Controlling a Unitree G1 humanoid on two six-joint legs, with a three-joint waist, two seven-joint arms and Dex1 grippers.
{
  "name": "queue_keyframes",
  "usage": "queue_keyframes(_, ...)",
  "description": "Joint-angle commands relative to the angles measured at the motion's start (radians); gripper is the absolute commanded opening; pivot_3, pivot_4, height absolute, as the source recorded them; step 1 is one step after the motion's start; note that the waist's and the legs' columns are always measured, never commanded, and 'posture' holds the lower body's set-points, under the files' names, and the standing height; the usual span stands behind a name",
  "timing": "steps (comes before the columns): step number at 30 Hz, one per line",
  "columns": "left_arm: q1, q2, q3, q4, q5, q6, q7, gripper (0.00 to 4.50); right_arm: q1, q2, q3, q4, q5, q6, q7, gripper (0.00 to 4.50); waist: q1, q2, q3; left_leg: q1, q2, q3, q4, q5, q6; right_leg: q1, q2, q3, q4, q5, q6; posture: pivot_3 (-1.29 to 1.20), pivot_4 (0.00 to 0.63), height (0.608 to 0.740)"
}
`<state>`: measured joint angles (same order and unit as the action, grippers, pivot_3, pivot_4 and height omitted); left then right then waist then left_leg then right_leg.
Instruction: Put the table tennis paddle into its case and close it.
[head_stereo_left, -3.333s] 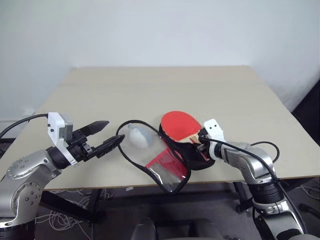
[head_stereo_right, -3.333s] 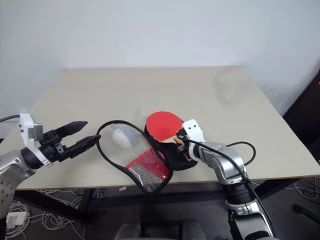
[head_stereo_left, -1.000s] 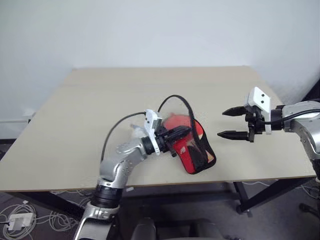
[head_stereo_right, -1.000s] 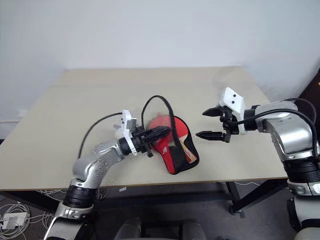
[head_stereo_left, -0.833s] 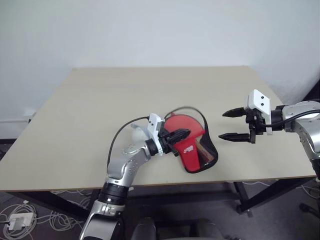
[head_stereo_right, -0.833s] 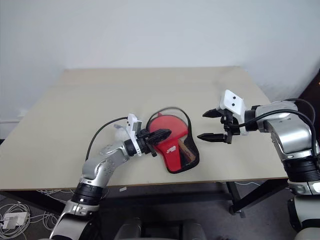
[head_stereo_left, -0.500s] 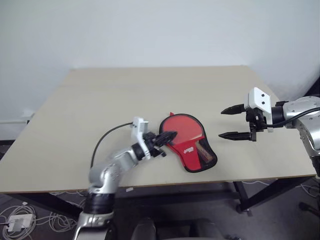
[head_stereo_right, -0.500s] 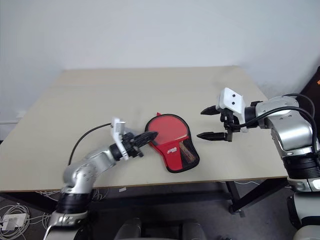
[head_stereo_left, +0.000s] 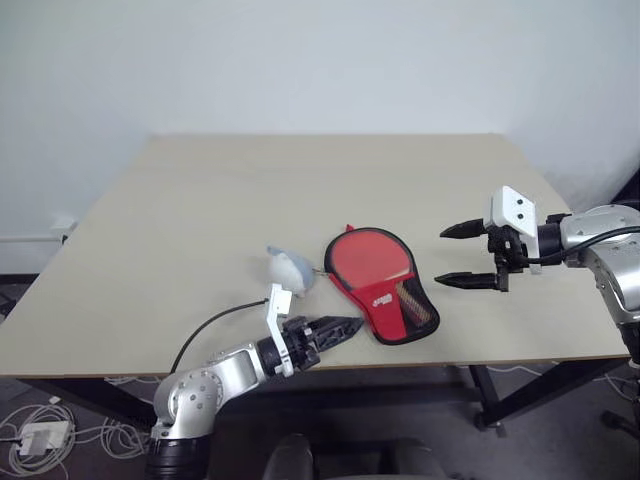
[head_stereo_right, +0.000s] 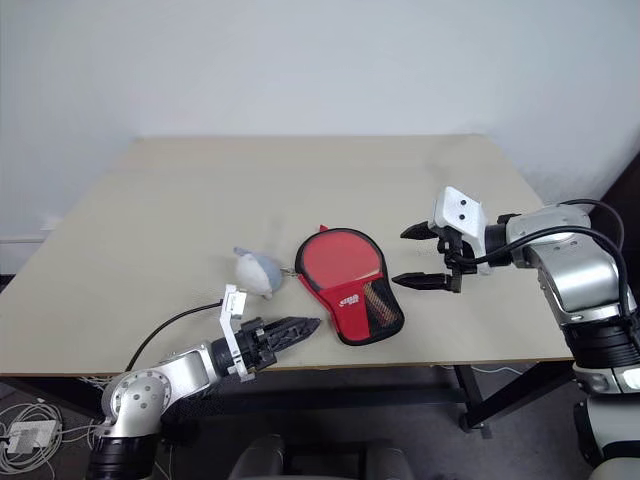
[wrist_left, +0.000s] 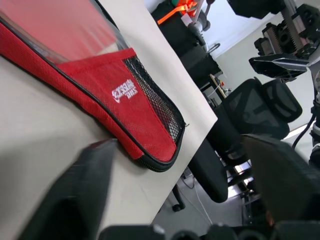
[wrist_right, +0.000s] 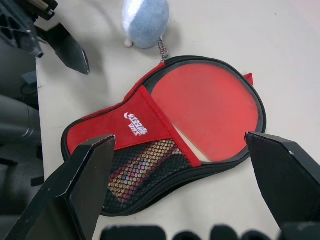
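The case (head_stereo_left: 385, 300) lies flat near the table's front edge, with red fabric, a white logo and a black mesh panel. The table tennis paddle is inside it. Its round red face (head_stereo_left: 368, 258) shows at the case's wide end and its handle (wrist_right: 135, 170) shows under the mesh. My left gripper (head_stereo_left: 345, 326) hovers low at the front edge, just left of the case and apart from it. Its fingers (wrist_left: 75, 200) stand open and empty. My right gripper (head_stereo_left: 440, 257) hangs open and empty to the right of the case.
A small pale blue-white lump (head_stereo_left: 290, 268) sits just left of the case's round end, joined to it by a short chain (wrist_right: 161, 44). The beige table (head_stereo_left: 300, 180) stretches bare behind. Office chairs and cables lie below the front edge.
My left gripper let go of the case, opened, and drew back and down toward the front edge. The case's cover, lifted earlier, now lies flat. The right gripper had already opened and risen away.
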<state>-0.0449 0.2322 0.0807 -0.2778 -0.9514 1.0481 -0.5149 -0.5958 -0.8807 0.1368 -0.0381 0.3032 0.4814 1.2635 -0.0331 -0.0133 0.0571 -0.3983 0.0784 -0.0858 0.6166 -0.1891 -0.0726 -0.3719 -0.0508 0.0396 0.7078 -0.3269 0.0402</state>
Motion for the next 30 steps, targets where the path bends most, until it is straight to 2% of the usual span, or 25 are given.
queue_keyframes(1,-0.033,-0.024,-0.008,0.024,-0.007,0.004,0.027,4.47,-0.016,0.009,-0.051,-0.046,0.041,0.031,-0.019,4.5,0.0,0.0,0.0,0.0,0.0,0.0,0.0,0.0,0.0,0.0,0.0,0.0,0.0,0.0,0.0,0.0,0.0,0.684)
queue_keyframes(15,-0.135,-0.138,0.031,0.214,-0.069,0.174,0.145,4.47,-0.007,0.009,-0.051,-0.085,0.069,0.067,-0.05,4.5,0.001,0.0,0.0,0.0,0.0,0.0,0.0,0.0,0.0,0.0,0.0,0.0,0.0,0.0,0.0,0.0,0.0,0.684)
queue_keyframes(23,-0.202,-0.252,0.142,0.339,-0.106,0.223,0.291,4.47,0.011,0.018,-0.051,-0.117,0.083,0.088,-0.071,4.5,0.017,0.0,-0.001,0.0,-0.001,0.0,0.005,-0.001,0.0,0.002,0.0,0.0,0.0,0.001,0.001,0.0,0.0,0.684)
queue_keyframes(30,-0.266,-0.3,0.153,0.406,-0.093,0.245,0.347,4.47,0.015,0.03,-0.048,-0.131,0.088,0.103,-0.083,4.5,0.021,0.0,-0.001,-0.003,-0.004,-0.004,0.01,-0.002,0.0,0.004,0.0,0.0,-0.001,0.001,0.001,0.0,0.0,0.684)
